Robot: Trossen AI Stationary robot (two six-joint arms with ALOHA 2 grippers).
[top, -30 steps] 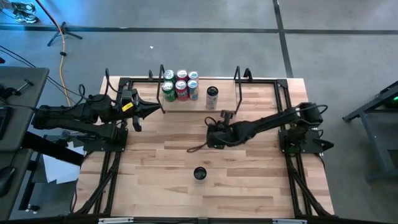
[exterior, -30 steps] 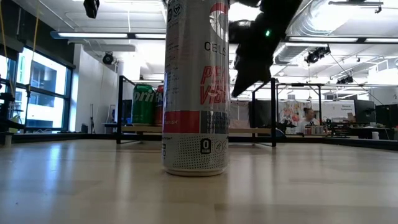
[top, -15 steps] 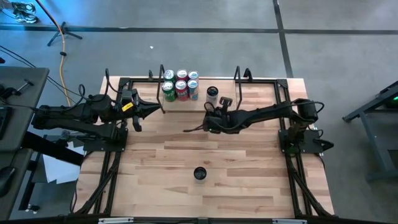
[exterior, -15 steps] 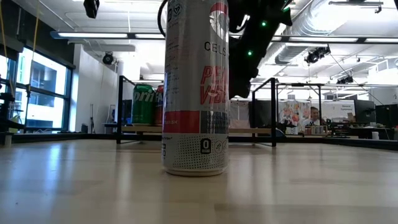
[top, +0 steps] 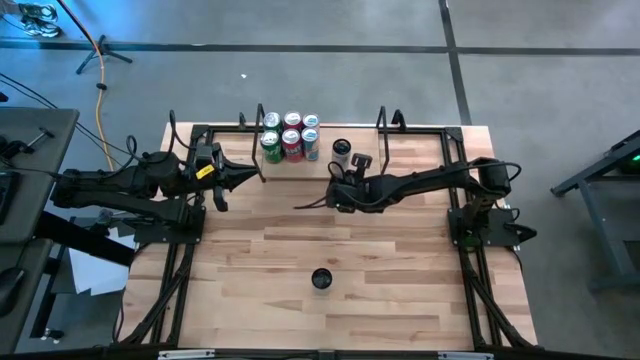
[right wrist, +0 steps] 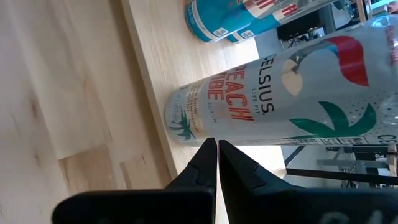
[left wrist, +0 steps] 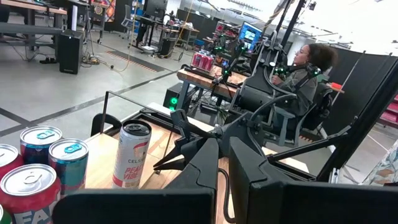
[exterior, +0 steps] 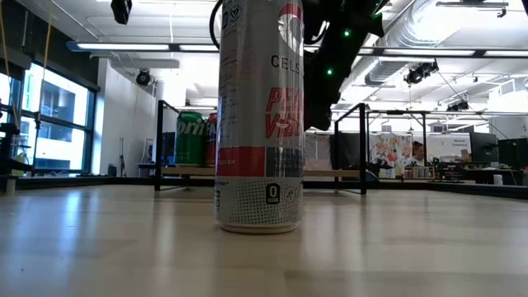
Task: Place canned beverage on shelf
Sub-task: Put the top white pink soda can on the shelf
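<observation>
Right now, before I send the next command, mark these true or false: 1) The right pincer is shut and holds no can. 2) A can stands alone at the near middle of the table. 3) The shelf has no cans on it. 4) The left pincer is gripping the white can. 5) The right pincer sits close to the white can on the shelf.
1) True: the right pincer is shut, its tips in front of the white can with nothing between them.
2) True: a lone can stands there.
3) False: the shelf carries a cluster of green, red and blue cans plus the white can.
4) False: the left pincer is shut and empty at the shelf's left end.
5) True.
</observation>
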